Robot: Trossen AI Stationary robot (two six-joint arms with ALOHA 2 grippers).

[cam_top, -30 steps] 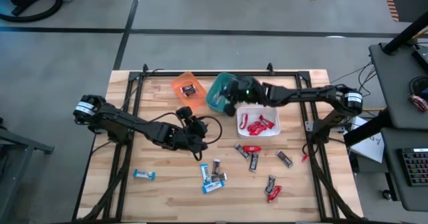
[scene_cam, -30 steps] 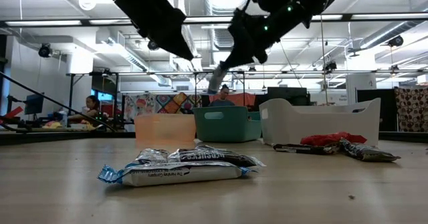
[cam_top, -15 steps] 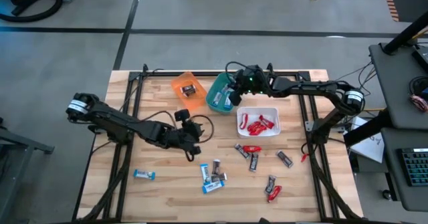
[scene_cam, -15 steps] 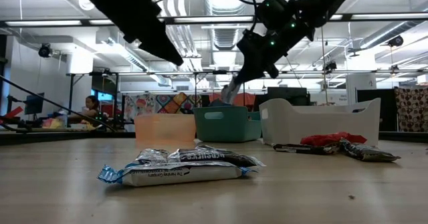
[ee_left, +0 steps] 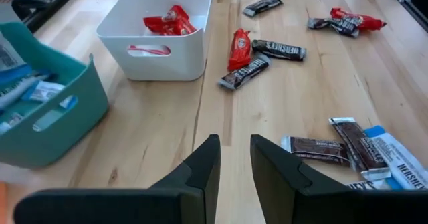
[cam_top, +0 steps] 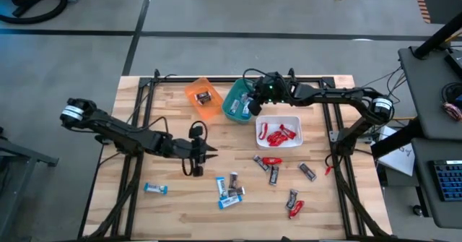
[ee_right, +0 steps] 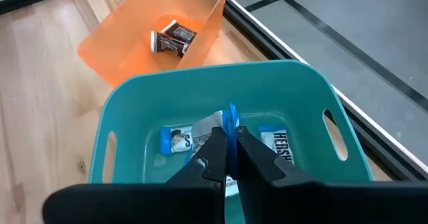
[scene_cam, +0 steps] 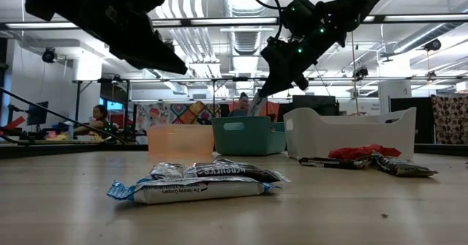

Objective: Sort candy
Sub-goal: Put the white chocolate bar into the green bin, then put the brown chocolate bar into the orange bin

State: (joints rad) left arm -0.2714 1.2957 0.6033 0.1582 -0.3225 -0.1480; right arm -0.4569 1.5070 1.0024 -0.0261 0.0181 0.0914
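Observation:
My right gripper (cam_top: 250, 103) (ee_right: 231, 149) hangs over the teal bin (ee_right: 221, 73) (cam_top: 232, 109), shut on a blue-and-white candy (ee_right: 231, 125). More blue-and-white bars (ee_right: 175, 140) lie on that bin's floor. The orange bin (cam_top: 203, 97) holds two dark bars (ee_right: 172, 37), and the white bin (cam_top: 279, 121) holds red bars (ee_left: 167, 22). Loose candy lies flat on the wood: a blue bar (cam_top: 155, 189), a mixed cluster (cam_top: 231, 188) (scene_cam: 197, 183), and red and dark bars (cam_top: 273, 167). My left gripper (cam_top: 208, 154) (ee_left: 234, 147) hovers left of the cluster, slightly open and holding nothing. My right gripper pinches the blue-and-white candy by one end (ee_right: 231, 136) between its two fingers, coming from above and pointing down into the teal bin. The bar is lifted clear, and its free end (ee_right: 232, 110) sticks out past the fingertips above the bars in the bin.
The three bins stand in a row near the far edge. Bare wood (cam_top: 173, 119) lies between the left arm and the orange bin. A dark metal frame (cam_top: 141, 126) runs along both sides of the table. People sit in the room beyond (scene_cam: 95, 117).
My right gripper carried the blue-and-white candy toward the far edge, over the teal bin, and lowered it toward the bin, staying shut. My left arm drew back toward the table's left and near side, and its gripper turned to point right.

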